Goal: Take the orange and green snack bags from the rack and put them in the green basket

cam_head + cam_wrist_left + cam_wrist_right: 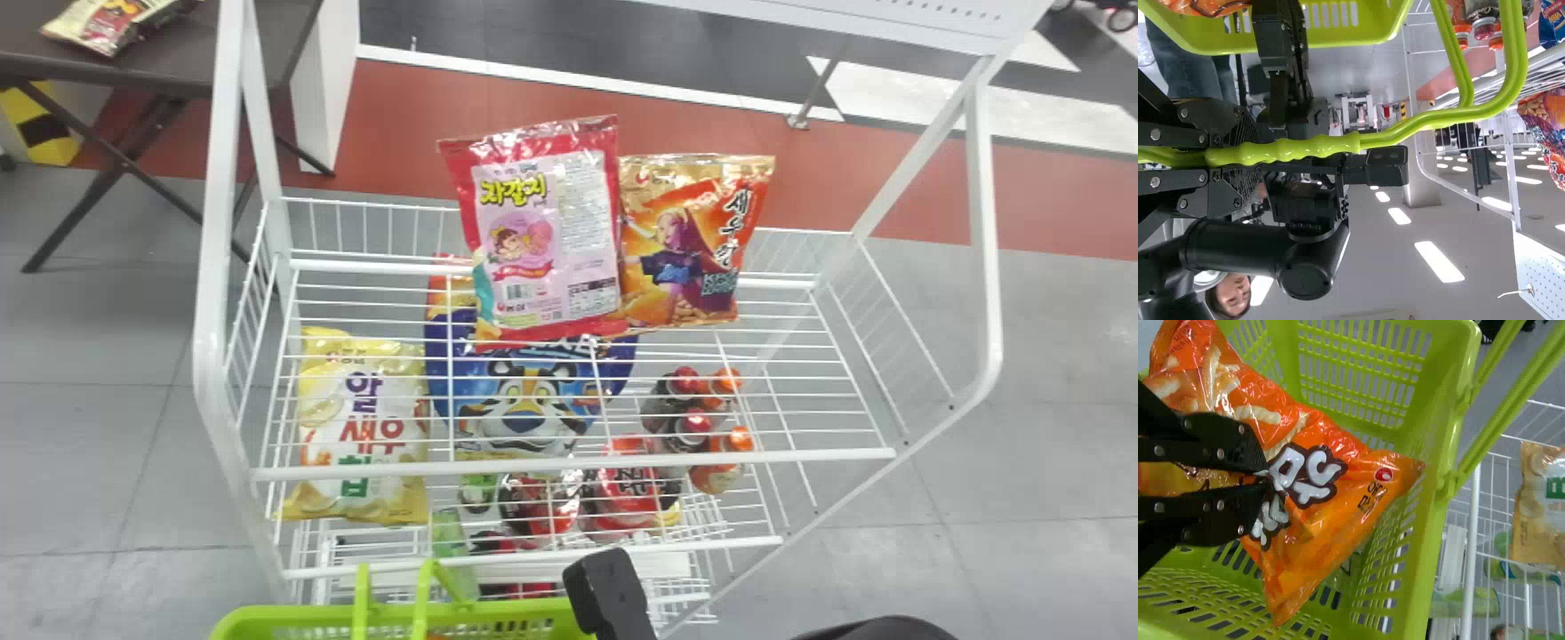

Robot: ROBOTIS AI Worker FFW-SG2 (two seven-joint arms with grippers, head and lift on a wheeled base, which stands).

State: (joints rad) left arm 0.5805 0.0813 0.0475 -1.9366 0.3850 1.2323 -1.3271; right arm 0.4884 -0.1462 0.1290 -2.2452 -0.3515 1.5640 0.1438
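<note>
Right hand [611,588] pinching the orange snack bag [1338,520], glossy, plump, tilted in the green basket [1457,393]! Left wrist view: left hand [1248,155] clamped on its handles [1318,146]; head view: red bag [544,240] towards the rack's [818,455] back edge.

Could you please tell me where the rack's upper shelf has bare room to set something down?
The shelf looks free at its right end, between the orange-gold bag and the post, and along its front rail. Its back middle is crowded by that bag and a red one; a snack bag at the right tool crowds the green basket.
</note>
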